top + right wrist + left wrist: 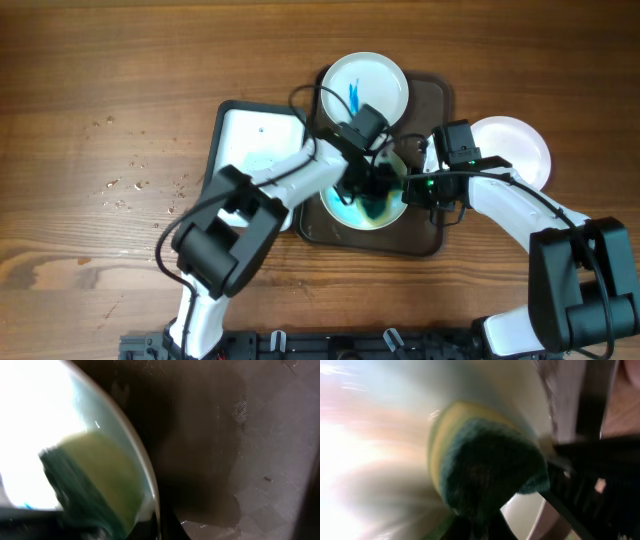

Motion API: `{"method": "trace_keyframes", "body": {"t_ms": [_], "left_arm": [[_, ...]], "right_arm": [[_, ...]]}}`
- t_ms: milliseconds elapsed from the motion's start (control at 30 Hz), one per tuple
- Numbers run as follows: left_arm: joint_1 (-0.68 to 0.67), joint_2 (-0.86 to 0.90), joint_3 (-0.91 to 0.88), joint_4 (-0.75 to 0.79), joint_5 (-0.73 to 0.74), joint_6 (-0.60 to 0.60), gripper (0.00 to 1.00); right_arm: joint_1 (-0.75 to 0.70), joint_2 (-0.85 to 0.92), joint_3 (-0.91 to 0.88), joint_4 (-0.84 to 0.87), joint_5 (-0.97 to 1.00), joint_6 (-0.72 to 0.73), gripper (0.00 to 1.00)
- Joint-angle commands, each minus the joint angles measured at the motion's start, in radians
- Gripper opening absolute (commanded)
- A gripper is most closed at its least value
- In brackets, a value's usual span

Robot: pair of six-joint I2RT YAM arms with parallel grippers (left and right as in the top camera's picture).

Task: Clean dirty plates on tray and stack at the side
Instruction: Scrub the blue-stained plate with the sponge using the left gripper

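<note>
Tray [432, 100]: dark, with rounded corners, lying on the table [100, 80] right of centre and holding two plates.
Back plate [375, 85]: on the far end of the tray, white with a short blue streak left of its middle.
Front plate [340, 212]: on the near end of the tray, washed with pale teal and darker teal in the middle. Both grippers are at it.
Side plate [520, 145]: plain white, on the bare table just right of the tray, partly behind the right arm.
Left gripper [370, 188]: down over the middle of the front plate, pinching the sponge [485, 465].
Sponge: yellow body with a dark green scrub face, seemingly pressed onto the plate's wet surface. Both wrist views are blurred.
Right gripper [420, 188]: at the right rim of the front plate, above the tray floor. Its fingers are not clear in any view, so I cannot tell whether they clamp the rim.
Tub [250, 130]: white inside with a dark rim, just left of the tray, partly under the left arm.
</note>
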Motion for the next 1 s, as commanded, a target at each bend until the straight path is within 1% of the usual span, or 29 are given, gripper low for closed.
{"method": "trace_keyframes", "body": {"t_ms": [0,67,167,233,400,467,567,633,667,767,833,900,967], "left_arm": [[-0.035,0.027,-0.026,-0.065,0.011,-0.018,0.04],[-0.023,0.027,-0.026,-0.112,-0.039,-0.037,0.04],[0.018,0.027,-0.026,-0.201,-0.16,-0.037,0.04],[0.077,0.027,-0.026,-0.253,-0.25,-0.037,0.04],[0.187,0.027,-0.026,-0.304,-0.481,-0.035,0.04],[0.203,0.027,-0.026,-0.296,-0.515,-0.036,0.04],[0.197,0.027,-0.026,-0.259,-0.52,-0.036,0.04],[0.181,0.027,-0.026,-0.206,-0.514,-0.037,0.04],[0.173,0.027,-0.026,-0.185,-0.49,-0.036,0.04],[0.129,0.027,-0.026,-0.115,-0.306,-0.036,0.04],[0.1,0.027,-0.026,-0.043,-0.228,-0.037,0.04],[0.064,0.027,-0.026,0.058,-0.197,-0.055,0.04],[0.036,0.027,-0.026,0.119,-0.196,-0.124,0.04]], "right_arm": [[0.0,0.035,-0.023,-0.017,0.104,-0.001,0.04],[0.0,0.035,-0.023,-0.017,0.104,-0.001,0.04],[0.0,0.035,-0.023,-0.017,0.104,-0.001,0.04],[0.0,0.035,-0.023,-0.018,0.104,-0.001,0.04],[0.0,0.035,-0.023,-0.016,0.104,-0.001,0.04],[0.0,0.035,-0.023,-0.013,0.104,-0.002,0.04],[0.0,0.035,-0.023,-0.013,0.104,-0.001,0.04],[0.0,0.035,-0.023,-0.014,0.104,-0.001,0.04],[0.0,0.035,-0.023,-0.013,0.104,-0.001,0.04],[0.0,0.035,-0.023,-0.014,0.104,-0.001,0.04],[0.0,0.035,-0.023,-0.013,0.104,-0.001,0.04],[0.0,0.035,-0.023,-0.014,0.105,-0.002,0.05],[0.0,0.035,-0.023,-0.015,0.104,-0.002,0.04]]}}
